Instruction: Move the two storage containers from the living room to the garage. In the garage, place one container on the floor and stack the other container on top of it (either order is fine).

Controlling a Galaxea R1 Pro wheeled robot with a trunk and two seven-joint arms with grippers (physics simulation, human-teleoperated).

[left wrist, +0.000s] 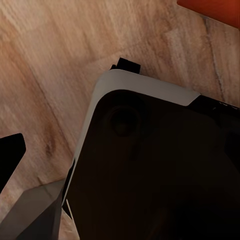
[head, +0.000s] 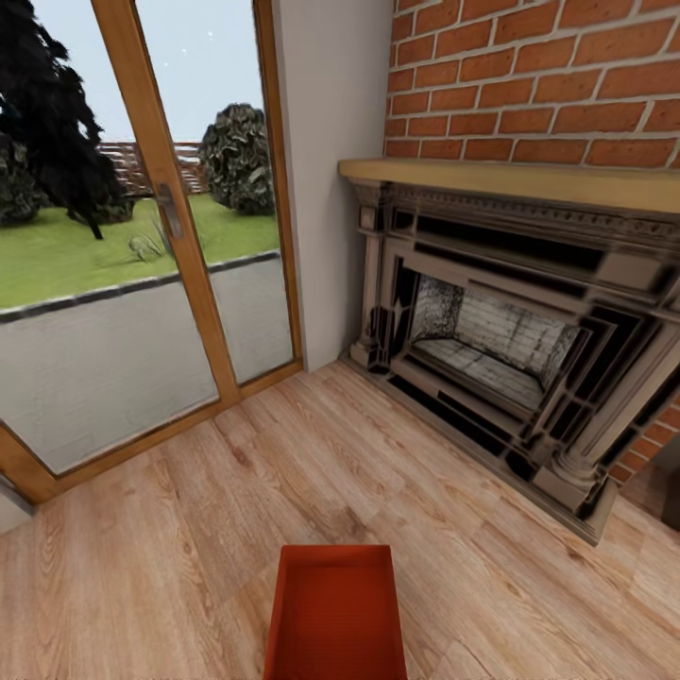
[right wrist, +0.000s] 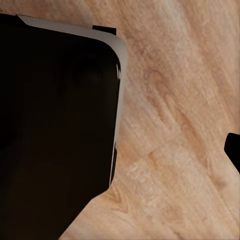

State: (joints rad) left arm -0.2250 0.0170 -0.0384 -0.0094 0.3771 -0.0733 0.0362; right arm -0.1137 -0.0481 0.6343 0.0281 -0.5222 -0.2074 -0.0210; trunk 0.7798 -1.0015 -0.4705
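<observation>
Living room, corner portion: light wood plank floor (head: 283,472) running across the whole lower field of the head view. Glass doors (head: 142,236) with wood frames, at 10 to 11 o'clock, with a metal handle (head: 170,210) on the centre stile; through the panes, grey paving, lawn, bushes, a dark conifer and a slatted fence. Plain white wall section (head: 326,142) at 12 o'clock, between doors and fireplace. Brick wall (head: 529,76), red, at 1 o'clock, above a pale wood mantel (head: 510,181). Fireplace (head: 501,340), dark carved surround with grey brick-lined firebox, at 2 to 3 o'clock, standing on the floor against the brick. Container (head: 335,614), one, orange-red, open-top, rectangular, at 6 o'clock, close in at the lower edge of the head view, its near end cut off by the frame; interior appears bare; whether it rests on the floor or is held off it cannot be told. In the left wrist view: an orange-red corner (left wrist: 212,10), presumably of the same container, over wood planks (left wrist: 55,65); a large dark body with a pale grey rim (left wrist: 150,165), part of the robot; a dark finger tip (left wrist: 11,155) at the frame edge. In the right wrist view: the same kind of dark, grey-rimmed body (right wrist: 55,125) over planks (right wrist: 175,115); a small dark tip (right wrist: 234,150) at the frame edge. Jaws, both grippers: how far they stand apart cannot be told; nothing is seen between them.
</observation>
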